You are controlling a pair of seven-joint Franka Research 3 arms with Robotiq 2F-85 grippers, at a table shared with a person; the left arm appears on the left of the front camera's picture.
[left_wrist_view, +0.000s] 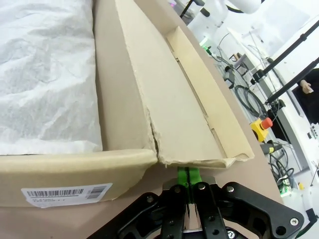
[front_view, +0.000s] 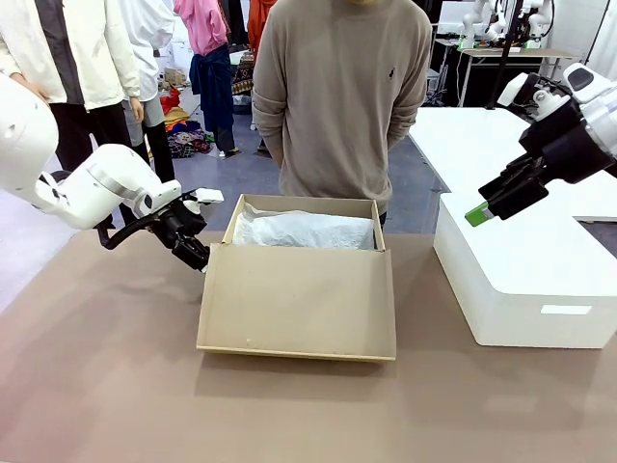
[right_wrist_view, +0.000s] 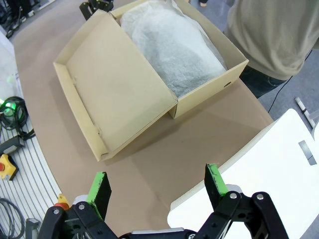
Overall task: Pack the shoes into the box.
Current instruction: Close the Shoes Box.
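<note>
You've got a matt brown cardboard shoebox (front_view: 299, 299) with a rough torn corner, crinkly white tissue paper (front_view: 304, 231) inside, a smooth white block (front_view: 525, 280) and a matt brown tabletop (front_view: 116, 386).

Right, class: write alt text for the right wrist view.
An open brown cardboard shoebox lined with white tissue paper sits on a brown table, lid flap folded out. The right hand hovers open above.

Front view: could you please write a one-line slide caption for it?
Open cardboard box lined with tissue paper; shut left gripper at its corner, open right gripper raised.
</note>
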